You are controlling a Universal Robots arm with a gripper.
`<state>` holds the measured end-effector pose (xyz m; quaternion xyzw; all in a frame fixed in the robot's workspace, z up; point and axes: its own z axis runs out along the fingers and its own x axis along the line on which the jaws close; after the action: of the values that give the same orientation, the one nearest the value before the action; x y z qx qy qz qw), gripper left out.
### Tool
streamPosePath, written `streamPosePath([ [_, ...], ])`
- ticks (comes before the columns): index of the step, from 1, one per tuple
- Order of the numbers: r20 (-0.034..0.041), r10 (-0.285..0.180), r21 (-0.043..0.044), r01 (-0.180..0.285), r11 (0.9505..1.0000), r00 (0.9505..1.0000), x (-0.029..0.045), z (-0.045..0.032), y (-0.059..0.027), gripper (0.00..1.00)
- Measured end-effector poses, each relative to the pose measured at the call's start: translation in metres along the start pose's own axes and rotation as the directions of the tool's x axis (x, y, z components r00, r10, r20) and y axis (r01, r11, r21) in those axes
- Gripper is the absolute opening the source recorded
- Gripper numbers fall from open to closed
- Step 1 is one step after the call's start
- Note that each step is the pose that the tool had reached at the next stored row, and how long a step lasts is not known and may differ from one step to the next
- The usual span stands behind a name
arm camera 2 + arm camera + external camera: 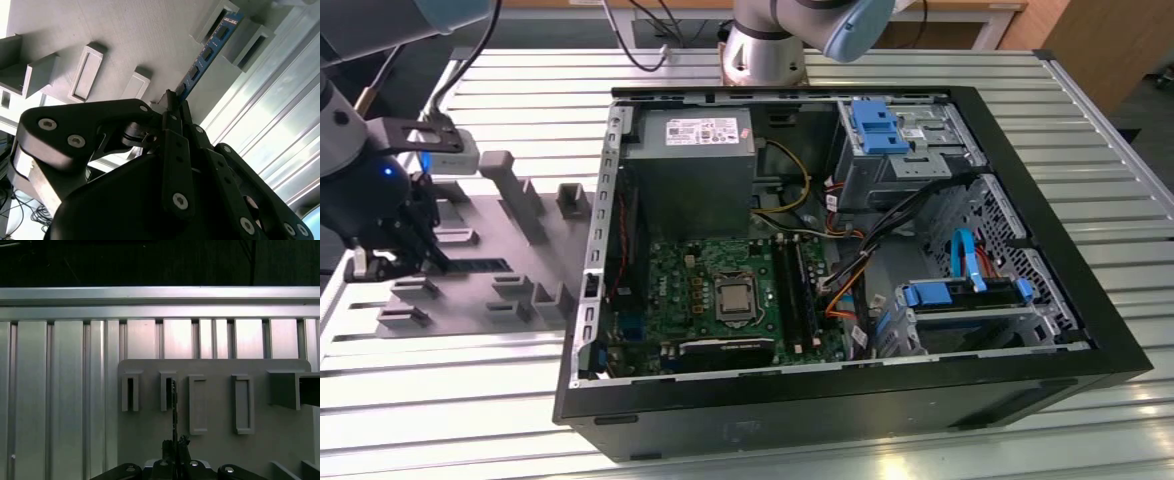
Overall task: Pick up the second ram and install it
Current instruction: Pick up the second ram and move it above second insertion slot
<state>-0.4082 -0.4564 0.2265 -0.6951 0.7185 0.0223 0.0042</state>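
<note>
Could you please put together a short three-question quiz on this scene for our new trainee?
1. True or false: the gripper is closed on the second ram.
2. Where does the ram's far end lie? A) in a motherboard slot; B) at a raised slot of the grey holder tray; C) on the bare table slats.
3. Fill in: in the exterior view, the gripper stands to that view's ___ of the computer case.
Key: 1 true; 2 B; 3 left.
</note>
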Motion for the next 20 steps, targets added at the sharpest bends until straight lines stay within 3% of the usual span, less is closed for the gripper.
streamPosePath([
  [20,0.0001,0.0,0.0001,0.0,1.0,1.0,-0.0021,-0.0067,0.0002,0.14],
])
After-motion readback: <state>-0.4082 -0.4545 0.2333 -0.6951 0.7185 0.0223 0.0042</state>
